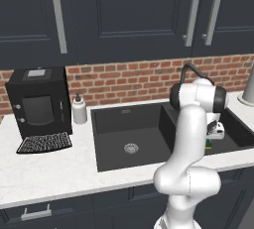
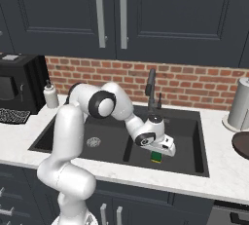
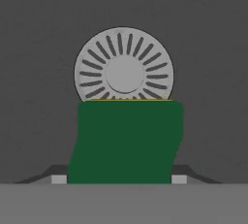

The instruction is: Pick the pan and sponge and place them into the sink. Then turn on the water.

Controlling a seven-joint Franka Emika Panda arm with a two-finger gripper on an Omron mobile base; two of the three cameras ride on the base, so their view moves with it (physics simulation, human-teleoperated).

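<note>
The arm bends forward and down over the right basin of the sink [image 2: 194,143]. Its gripper [image 2: 156,157] points downward, its two fingers pinching the green sponge [image 3: 125,140] from both sides, above the round drain [image 3: 124,65].

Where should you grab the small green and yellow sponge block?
Grip the small green-topped, yellow-bottomed rectangular sponge across its two opposite side faces, coming from straight above its flat green top. The hand already holds it that way, a finger on each side, over the right basin's round metal drain.
</note>
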